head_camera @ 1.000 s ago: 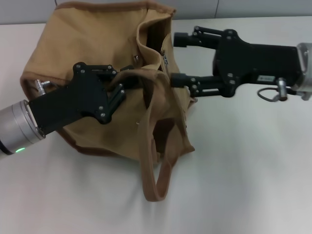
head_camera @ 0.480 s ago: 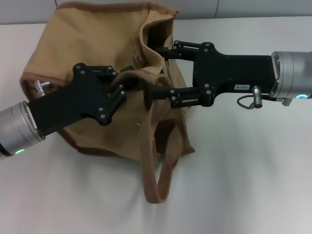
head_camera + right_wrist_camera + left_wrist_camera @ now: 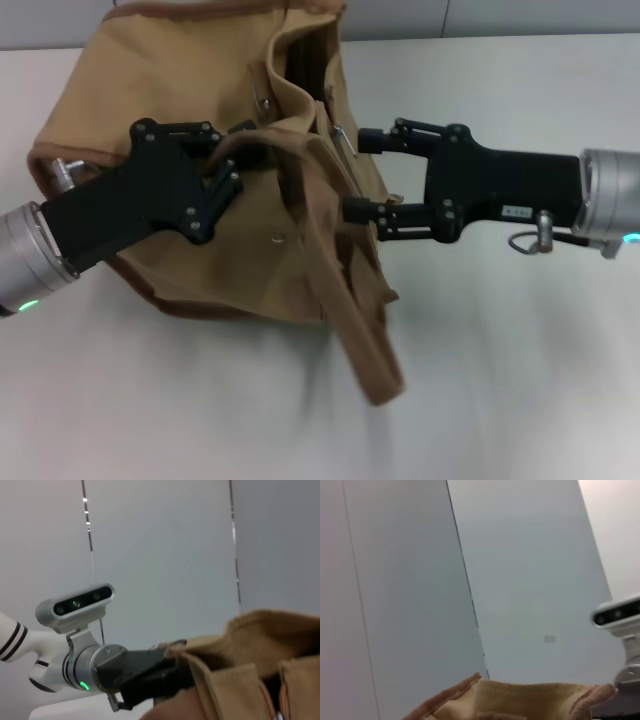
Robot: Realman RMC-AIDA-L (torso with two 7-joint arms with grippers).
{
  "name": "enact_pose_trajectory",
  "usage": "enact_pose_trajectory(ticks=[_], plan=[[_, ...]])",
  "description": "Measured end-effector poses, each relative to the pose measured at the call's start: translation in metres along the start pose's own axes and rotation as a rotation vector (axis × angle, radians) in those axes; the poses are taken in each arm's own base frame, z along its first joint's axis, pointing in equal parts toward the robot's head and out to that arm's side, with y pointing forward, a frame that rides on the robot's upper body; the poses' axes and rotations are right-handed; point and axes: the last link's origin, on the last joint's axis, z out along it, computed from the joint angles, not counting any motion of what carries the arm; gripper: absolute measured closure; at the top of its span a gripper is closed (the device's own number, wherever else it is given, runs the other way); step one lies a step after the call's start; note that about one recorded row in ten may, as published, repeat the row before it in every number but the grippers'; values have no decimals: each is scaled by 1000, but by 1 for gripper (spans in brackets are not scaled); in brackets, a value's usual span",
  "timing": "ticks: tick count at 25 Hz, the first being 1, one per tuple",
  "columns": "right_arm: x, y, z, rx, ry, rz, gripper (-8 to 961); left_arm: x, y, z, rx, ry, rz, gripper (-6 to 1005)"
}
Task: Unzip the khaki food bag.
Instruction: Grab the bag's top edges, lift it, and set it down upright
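**Soft bag, grip the pull not the cloth**

The khaki food bag (image 3: 190, 150) lies slumped on its side on the white table (image 3: 520, 380), top opening facing your right arm. One strap handle (image 3: 350, 320) trails off toward the front edge of the table.

Handling, my read:
- Limp canvas, no frame showing. It folds and creeps when dragged, so a one-sided pull moves the whole bag instead of the slider.
- Looks light; the table won't hold it for you.
- Cloth isn't slippery or fragile. The small metal zipper pull (image 3: 343, 140) at the mouth is the only hard grab point, and it's thin and easy to lose.

Tools:
- Left tool (image 3: 222, 160) is on top of the bag, fingers closed down on the strap handle by the opening. That's your anchor.
- Right tool (image 3: 352, 175) sits at the mouth, fingers spread apart, one above and one below the bag's edge, nothing gripped. The pull is just beside its upper finger.

Pinch the pull tab itself, not the trim, and draw along the zipper line while the left tool holds tension. Zipper teeth are hidden in the folds, so you can't tell how far it's open.
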Motion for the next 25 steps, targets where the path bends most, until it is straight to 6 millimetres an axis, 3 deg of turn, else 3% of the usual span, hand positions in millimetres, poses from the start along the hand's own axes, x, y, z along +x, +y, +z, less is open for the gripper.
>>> enact_pose_trajectory(ticks=[6,13,25], plan=[[9,8,-13,22,-21,32,118,1,-3,-3,27,4,2,916],[-3,-2,-16,107,-135,8,119,0,-3,-2,22,2,2,915],[12,-5,-4,172,-128,50,122,0,-1,-1,18,6,-1,915]])
